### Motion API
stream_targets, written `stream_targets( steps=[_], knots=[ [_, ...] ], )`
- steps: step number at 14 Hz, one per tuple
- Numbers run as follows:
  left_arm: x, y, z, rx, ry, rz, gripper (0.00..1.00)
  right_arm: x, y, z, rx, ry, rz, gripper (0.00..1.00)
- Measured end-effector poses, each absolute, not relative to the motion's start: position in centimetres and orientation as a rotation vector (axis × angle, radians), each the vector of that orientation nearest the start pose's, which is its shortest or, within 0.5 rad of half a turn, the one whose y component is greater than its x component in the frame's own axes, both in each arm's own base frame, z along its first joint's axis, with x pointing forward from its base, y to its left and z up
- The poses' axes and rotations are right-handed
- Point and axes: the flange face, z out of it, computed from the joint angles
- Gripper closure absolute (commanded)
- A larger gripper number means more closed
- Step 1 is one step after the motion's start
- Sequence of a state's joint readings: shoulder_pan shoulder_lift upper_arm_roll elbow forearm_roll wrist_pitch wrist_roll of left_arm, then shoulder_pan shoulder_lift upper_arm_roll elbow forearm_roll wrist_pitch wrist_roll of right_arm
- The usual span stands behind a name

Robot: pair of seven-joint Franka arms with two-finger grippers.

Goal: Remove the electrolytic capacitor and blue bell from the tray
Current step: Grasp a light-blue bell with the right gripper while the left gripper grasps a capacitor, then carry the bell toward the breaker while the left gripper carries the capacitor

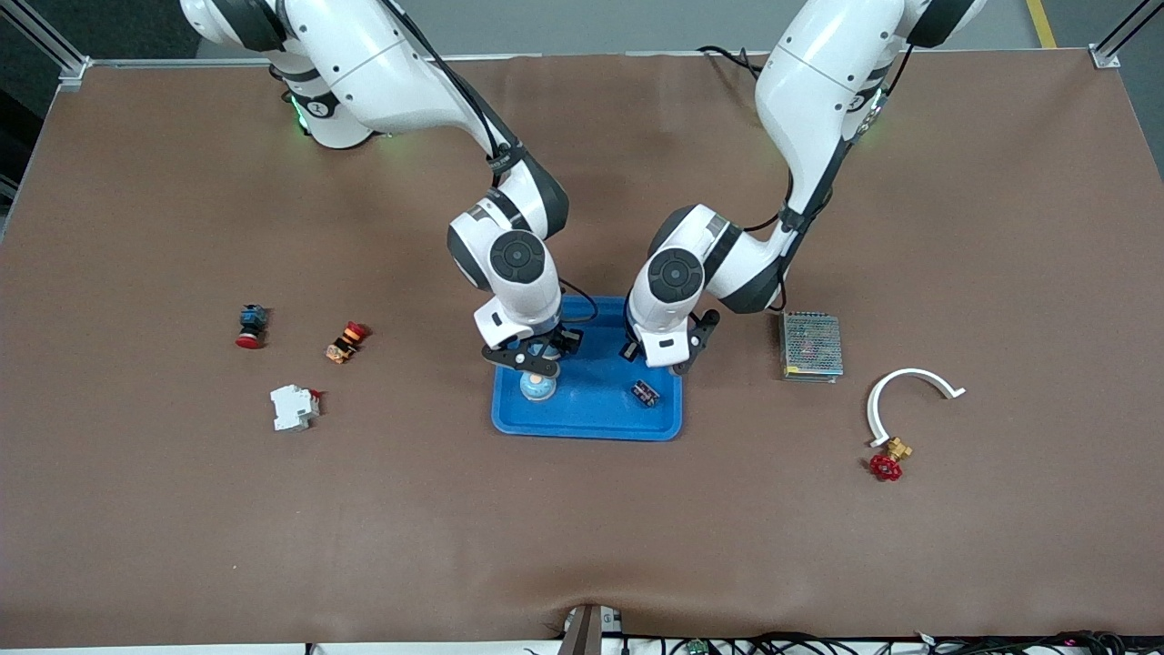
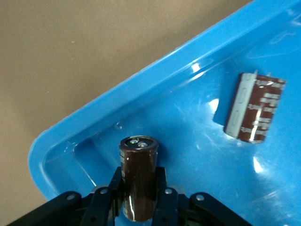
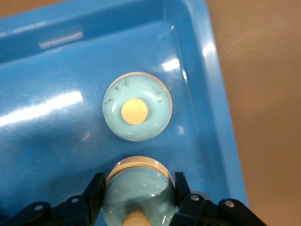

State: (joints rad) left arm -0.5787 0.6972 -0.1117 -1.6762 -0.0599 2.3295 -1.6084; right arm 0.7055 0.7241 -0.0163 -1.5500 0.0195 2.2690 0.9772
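A blue tray (image 1: 596, 420) sits mid-table. My left gripper (image 1: 664, 357) hangs over the tray's end toward the left arm, shut on a dark brown capacitor (image 2: 138, 176) that stands upright between its fingers (image 2: 104, 200). A second brown capacitor (image 1: 646, 393) (image 2: 254, 108) lies flat on the tray floor (image 2: 188, 141). My right gripper (image 1: 535, 357) is over the tray's other end, shut on a pale blue bell (image 3: 138, 190) with a cream rim. Another pale blue bell (image 1: 537, 387) (image 3: 137, 107) rests on the tray (image 3: 47, 141) just under it.
Toward the right arm's end lie a red push button (image 1: 250, 326), an orange-red button (image 1: 346, 342) and a white breaker (image 1: 293, 407). Toward the left arm's end are a metal mesh box (image 1: 811, 346), a white curved piece (image 1: 874, 419) and a red-handled valve (image 1: 889, 462).
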Motion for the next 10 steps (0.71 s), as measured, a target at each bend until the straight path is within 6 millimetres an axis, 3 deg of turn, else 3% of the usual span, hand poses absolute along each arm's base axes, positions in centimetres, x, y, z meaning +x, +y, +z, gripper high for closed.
stream_targets(
  steps=[3,6,8,10],
  knots=[
    [54.0,-42.7,22.8,-2.762,-1.49,0.195,0.77,56.7,43.0,25.1,-3.155,0.366,0.066,1.0],
    [55.5,-41.6,26.8,-2.751,-1.492,0.189,0.77,59.4,38.5,27.0,-3.185,0.201,0.12,1.0],
    [56.8,-39.3,30.0,-2.764,-1.45,0.195,0.77,61.1,35.3,28.3,-3.186,0.091,0.136,1.0],
    [58.3,-35.6,33.4,-2.782,-1.384,0.21,0.77,62.7,31.7,29.4,-3.18,-0.026,0.141,1.0]
  ],
)
